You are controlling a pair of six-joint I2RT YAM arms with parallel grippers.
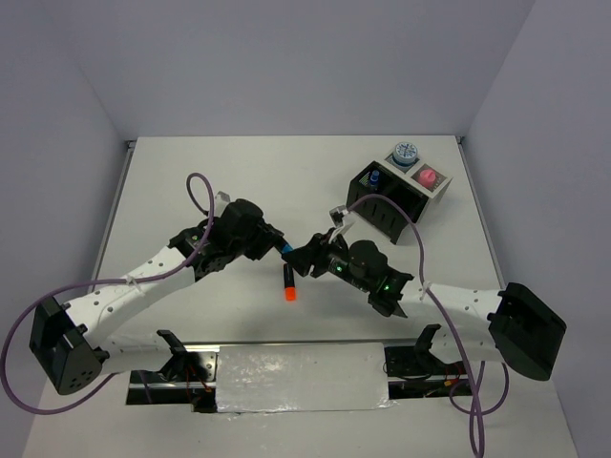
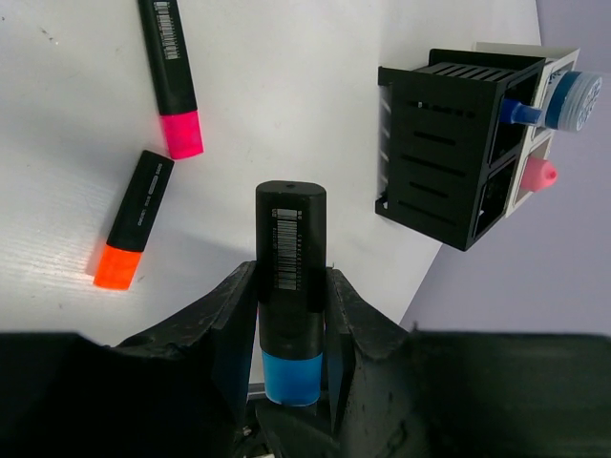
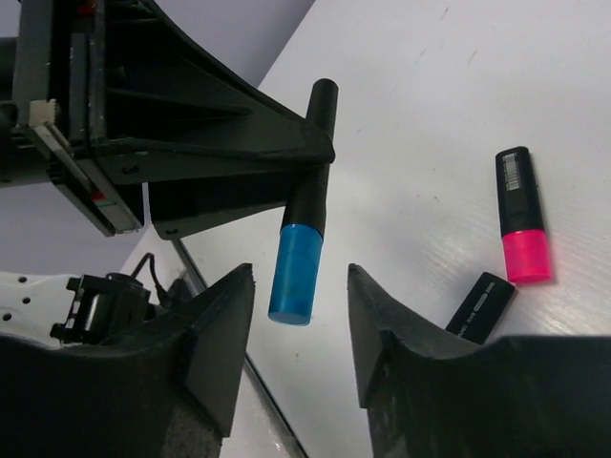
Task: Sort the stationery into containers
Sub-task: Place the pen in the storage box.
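Note:
My left gripper [image 2: 291,286] is shut on a black highlighter with a blue cap [image 2: 289,239] and holds it above the table, cap toward my right gripper. In the right wrist view the same highlighter [image 3: 304,229] hangs with its blue cap between the spread fingers of my open right gripper [image 3: 301,277], which do not touch it. Seen from above, the two grippers [image 1: 275,243] [image 1: 305,260] meet at the table's middle. A pink-capped highlighter [image 2: 172,72] and an orange-capped one [image 2: 134,219] lie on the table. The orange one also shows in the top view [image 1: 288,284].
The black organiser [image 1: 387,205] and the white organiser [image 1: 441,191] stand together at the back right. A white-blue marker [image 2: 520,112] stands in the black one. A blue-white roll [image 1: 406,153] and a pink capsule [image 1: 428,176] sit in the white one.

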